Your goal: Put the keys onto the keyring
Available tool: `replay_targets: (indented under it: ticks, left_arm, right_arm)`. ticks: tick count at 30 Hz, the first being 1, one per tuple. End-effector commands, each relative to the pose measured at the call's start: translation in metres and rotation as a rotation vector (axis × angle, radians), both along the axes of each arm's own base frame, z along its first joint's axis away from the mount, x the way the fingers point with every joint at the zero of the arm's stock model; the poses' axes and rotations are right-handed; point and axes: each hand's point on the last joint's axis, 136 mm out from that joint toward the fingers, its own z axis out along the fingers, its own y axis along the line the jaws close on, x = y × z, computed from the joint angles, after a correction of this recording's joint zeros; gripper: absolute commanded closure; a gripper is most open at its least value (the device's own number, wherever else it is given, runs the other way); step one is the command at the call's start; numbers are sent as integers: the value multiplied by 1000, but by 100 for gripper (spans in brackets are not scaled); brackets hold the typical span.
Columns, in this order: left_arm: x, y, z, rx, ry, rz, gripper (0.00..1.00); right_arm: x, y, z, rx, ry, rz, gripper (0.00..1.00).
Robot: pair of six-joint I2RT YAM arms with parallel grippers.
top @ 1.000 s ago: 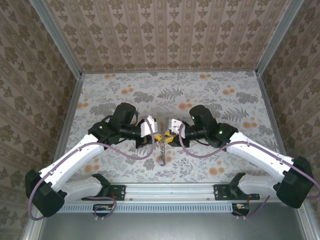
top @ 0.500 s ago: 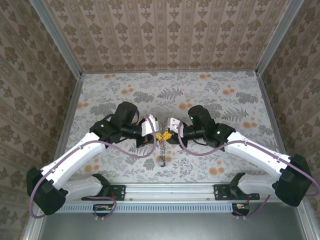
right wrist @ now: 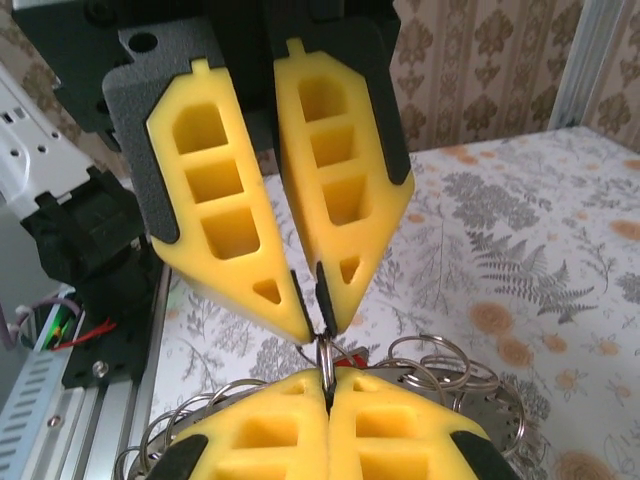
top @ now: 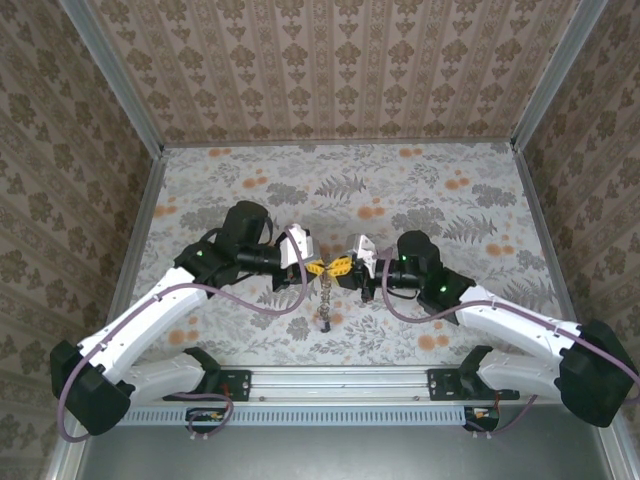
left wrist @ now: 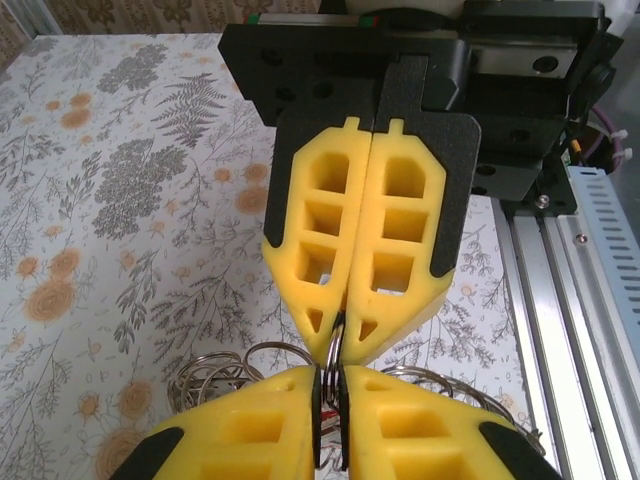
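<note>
The left gripper (top: 316,268) and the right gripper (top: 341,267) meet tip to tip above the middle of the table (top: 460,190). The right jaws are pressed together on a ring of the keyring (top: 325,296), which hangs down below the two tips. The left jaws stand narrow around the same ring. Whether they grip it, I cannot tell.

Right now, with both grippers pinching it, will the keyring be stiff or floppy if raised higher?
Likely floppy: the keyring trails from the grippers as a loose string of links, so it should sag and swing. Possibly slippery: the left gripper and right gripper nip only a thin metal ring at their tips, so it might twist or slip.
</note>
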Motion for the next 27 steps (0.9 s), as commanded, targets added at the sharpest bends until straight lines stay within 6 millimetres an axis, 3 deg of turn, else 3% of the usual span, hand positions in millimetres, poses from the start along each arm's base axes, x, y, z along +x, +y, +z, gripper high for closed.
replay_targets:
  ticks: [1,9,17,20,23,25,27]
  left_arm:
    - [-2,-4,-1,-26,31,-23,85]
    - [-6,-5,-5,-30,63,-49,85]
    - [-2,-3,-12,-5,71,-18,100]
    - [-1,-2,-10,-2,61,-22,100]
    - [0,0,-7,20,43,-21,100]
    - [1,4,-12,66,36,-14,100]
    - [0,9,-18,127,44,-19,100]
  right_arm:
    - [-1,-2,55,188,-130,-11,100]
    - [2,-11,70,280,-190,-68,100]
    - [-13,-10,79,331,-222,9,100]
    - [-13,-7,67,248,-225,24,100]
    - [-20,-6,33,-18,-247,81,77]
    - [-25,-17,3,-204,-271,112,73]
    - [-22,-29,-11,-316,-294,84,65]
